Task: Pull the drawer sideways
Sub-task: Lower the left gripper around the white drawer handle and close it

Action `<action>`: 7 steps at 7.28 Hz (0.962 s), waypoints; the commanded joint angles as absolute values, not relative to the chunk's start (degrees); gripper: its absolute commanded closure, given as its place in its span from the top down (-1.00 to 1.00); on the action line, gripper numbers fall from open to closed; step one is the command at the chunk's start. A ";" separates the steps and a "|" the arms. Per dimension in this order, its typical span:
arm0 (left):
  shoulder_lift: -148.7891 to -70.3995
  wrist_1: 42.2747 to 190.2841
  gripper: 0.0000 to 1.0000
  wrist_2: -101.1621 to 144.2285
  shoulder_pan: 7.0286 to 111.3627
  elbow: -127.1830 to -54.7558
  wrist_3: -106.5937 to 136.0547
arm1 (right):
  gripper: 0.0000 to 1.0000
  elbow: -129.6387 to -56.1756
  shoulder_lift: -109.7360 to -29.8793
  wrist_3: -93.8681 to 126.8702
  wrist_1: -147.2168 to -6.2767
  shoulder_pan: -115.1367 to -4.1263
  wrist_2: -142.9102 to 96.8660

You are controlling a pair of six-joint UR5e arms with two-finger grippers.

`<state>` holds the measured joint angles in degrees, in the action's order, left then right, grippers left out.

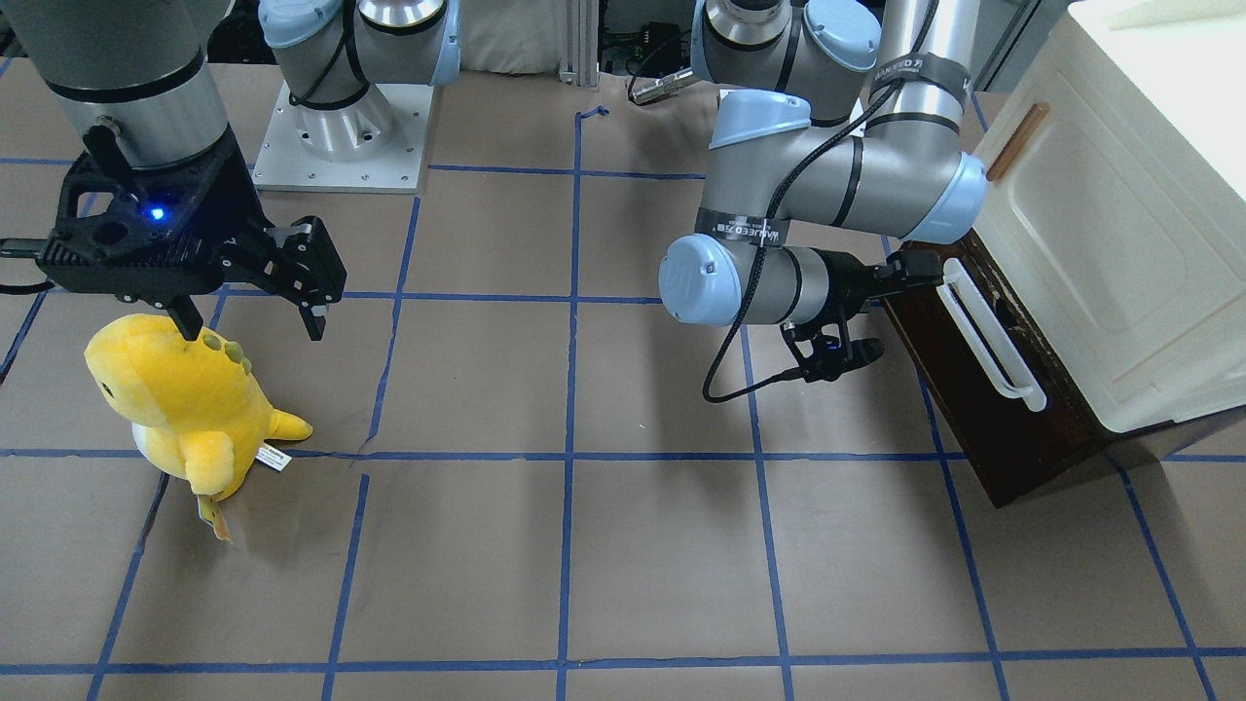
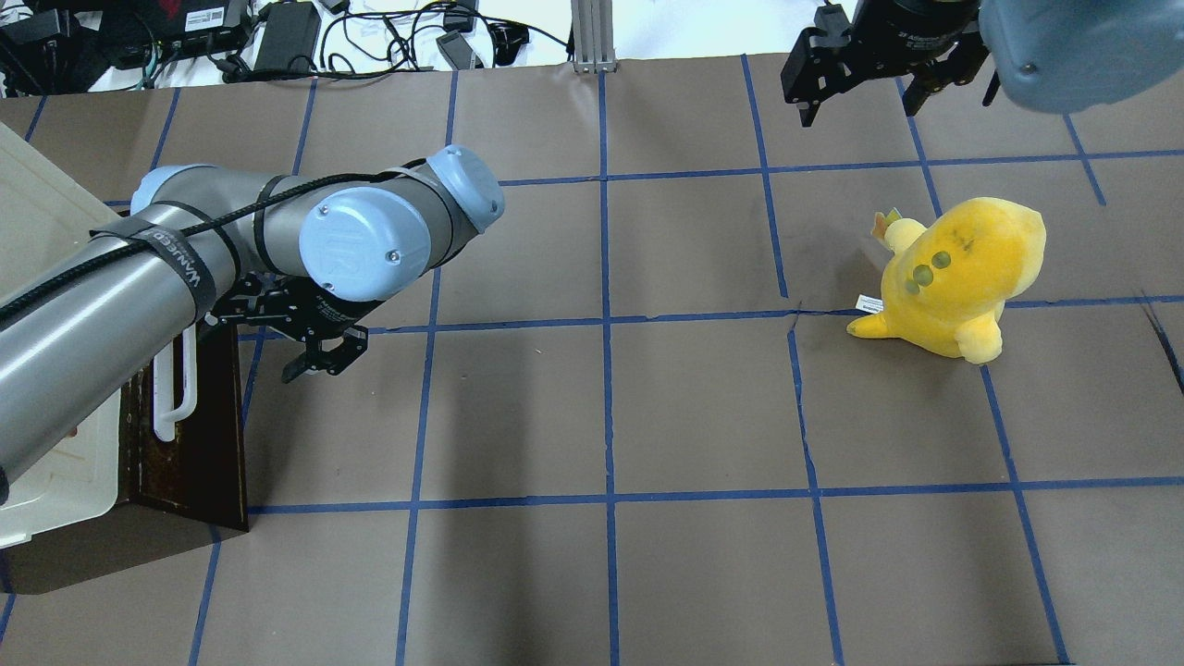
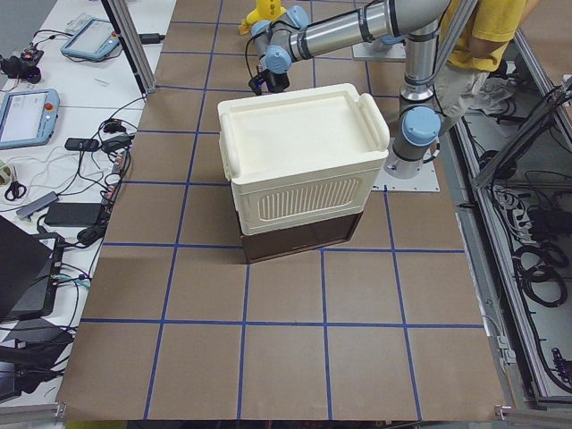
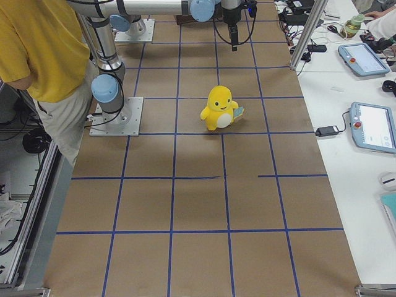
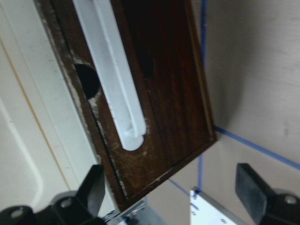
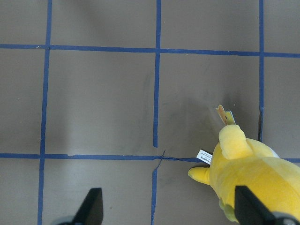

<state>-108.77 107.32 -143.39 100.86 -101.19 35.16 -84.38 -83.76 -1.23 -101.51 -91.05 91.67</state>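
Just ahead of left gripper (image 5: 171,186), jaws spread, drawer (image 5: 161,89) handle (image 5: 115,79) end

Opposed front and overhead views both show the drawer (image 1: 973,419).

The drawer (image 1: 983,424), dark brown wood with a long white bar handle (image 1: 988,336) across its front, sits beneath the cream cabinet (image 1: 1119,243) on the worktop (image 1: 662,545), apparently pushed in.

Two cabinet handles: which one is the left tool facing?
The left tool faces the long white bar handle on the dark brown drawer, not the small wooden handle on the cream door.
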 commanded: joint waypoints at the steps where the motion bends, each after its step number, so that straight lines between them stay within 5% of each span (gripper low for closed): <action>1: -111.87 108.54 1.00 -151.66 100.90 -103.79 39.45 | 1.00 -84.37 -83.76 -1.23 -101.51 -91.05 91.67; 7: -115.31 108.98 0.94 -163.19 96.87 -108.01 48.51 | 1.00 -84.37 -83.76 -1.23 -101.51 -91.05 91.67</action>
